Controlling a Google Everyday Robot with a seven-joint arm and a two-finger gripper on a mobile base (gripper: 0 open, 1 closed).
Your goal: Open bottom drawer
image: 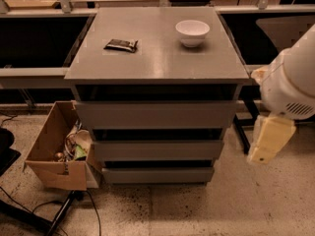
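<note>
The grey cabinet (157, 58) fills the middle of the camera view, and all of it lies to the left of the gripper as the camera sees it. The robot's white arm (293, 85) comes in from the right edge, clear of the cabinet's side. Low on that arm hangs the cream-coloured gripper (269, 140), just beyond the cabinet's right flank and touching nothing. It is wide open, and nothing is seen in it.

Three flat, handleless fronts are stacked on the cabinet. The top drawer (155, 114) sits up and to the left of the gripper, and the middle drawer (157, 150) is at about the gripper's own height. The bottom drawer (157, 175) is the slimmest strip, nearest the floor (221, 205), and lies below the gripper and to its left. It looks shut, with only a dark slot along its upper edge.

This is the relation the coming move turns on. The drawer's long axis runs side to side across the view, and its near right end is the closest part to the gripper. By my reading, the gripper has to come down and across to the left to reach that upper edge. The pull would then run straight out from the cabinet face, towards the camera.

A cardboard box (54, 173) of odds and ends stands on the floor at the cabinet's far side, well apart from the gripper. On the cabinet top, well above the gripper, are a white bowl (192, 32) and, further left, a dark packet (121, 45).
</note>
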